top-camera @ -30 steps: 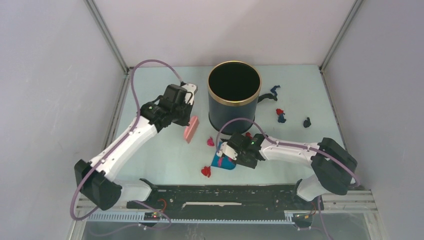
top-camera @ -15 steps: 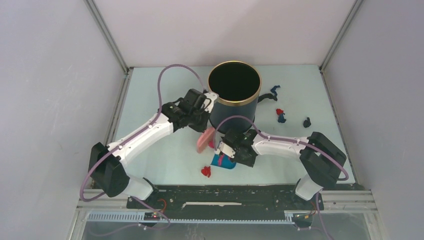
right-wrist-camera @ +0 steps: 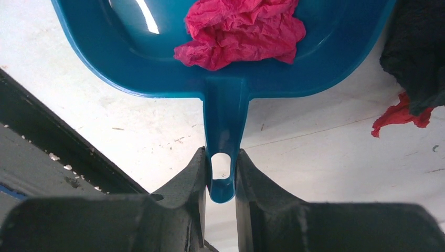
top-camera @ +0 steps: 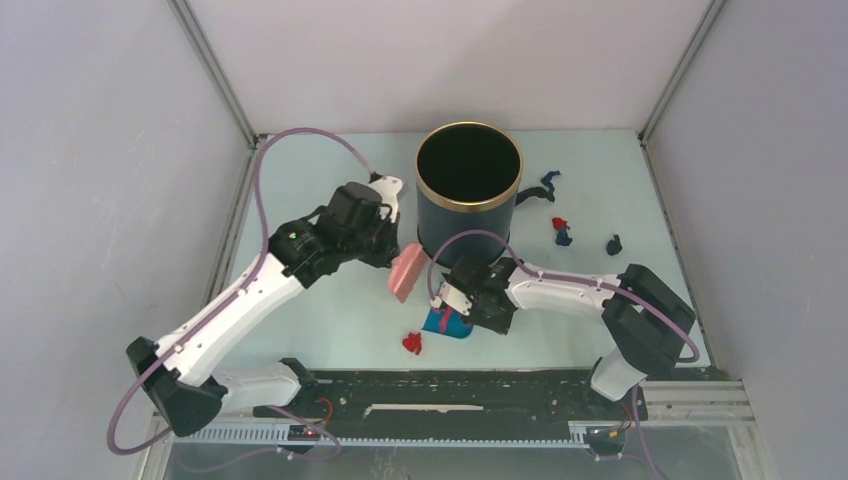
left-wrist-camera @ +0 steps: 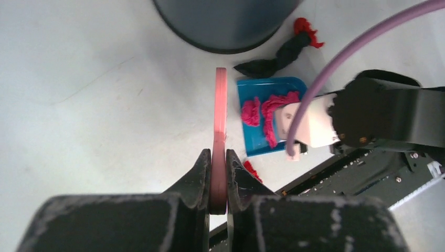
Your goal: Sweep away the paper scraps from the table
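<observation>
My left gripper is shut on the pink hand brush, whose thin edge shows in the left wrist view. My right gripper is shut on the handle of the blue dustpan, seen close in the right wrist view. Magenta paper scraps lie in the pan. A red scrap lies on the pale table left of the pan. A black and red scrap lies by the bin's foot. Blue, red and black scraps lie at the right.
A tall dark bin with a gold rim stands at mid table just behind both grippers. A black strip with rails runs along the front edge. Grey walls close in the left, right and back.
My left arm swung the brush right toward the dustpan, then drew back slightly left. A magenta scrap left of the pan is gone from the table. The right gripper kept the pan nearly still.
</observation>
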{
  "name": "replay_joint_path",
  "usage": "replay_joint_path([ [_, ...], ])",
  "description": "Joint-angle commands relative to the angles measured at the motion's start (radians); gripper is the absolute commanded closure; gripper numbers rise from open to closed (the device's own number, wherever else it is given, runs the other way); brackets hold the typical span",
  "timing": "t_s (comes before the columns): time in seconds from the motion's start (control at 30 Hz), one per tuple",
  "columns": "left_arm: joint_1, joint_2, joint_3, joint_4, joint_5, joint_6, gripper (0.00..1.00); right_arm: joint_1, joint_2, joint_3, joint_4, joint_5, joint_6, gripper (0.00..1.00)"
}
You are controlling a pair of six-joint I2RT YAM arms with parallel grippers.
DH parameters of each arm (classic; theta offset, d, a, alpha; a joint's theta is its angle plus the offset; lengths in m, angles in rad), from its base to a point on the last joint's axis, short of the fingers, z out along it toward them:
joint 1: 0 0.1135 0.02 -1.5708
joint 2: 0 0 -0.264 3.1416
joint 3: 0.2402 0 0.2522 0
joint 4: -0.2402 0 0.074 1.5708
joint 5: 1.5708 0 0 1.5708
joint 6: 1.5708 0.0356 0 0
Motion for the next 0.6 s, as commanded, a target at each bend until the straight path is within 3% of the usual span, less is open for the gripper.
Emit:
replay_joint_path([
  [0.0,0.003,-0.058,0.03,-0.168,-0.201,-0.193,1.0,0.005,-0.054,-0.011,-0.045,-0.025,-0.029,1.0],
  [0.1,-0.001,-0.082,-0.037,-0.257,-0.255,-0.305,1.0,0.031,-0.079,-0.033,-0.066,-0.026,-0.054,1.0],
  [0.33,-0.093,-0.123,-0.154,-0.302,-0.287,-0.438,1.0,0.128,-0.118,-0.08,-0.106,0.029,-0.109,1.0],
  [0.57,-0.161,-0.141,-0.303,-0.058,-0.193,-0.559,1.0,0.186,-0.093,-0.06,-0.089,0.042,-0.07,1.0],
])
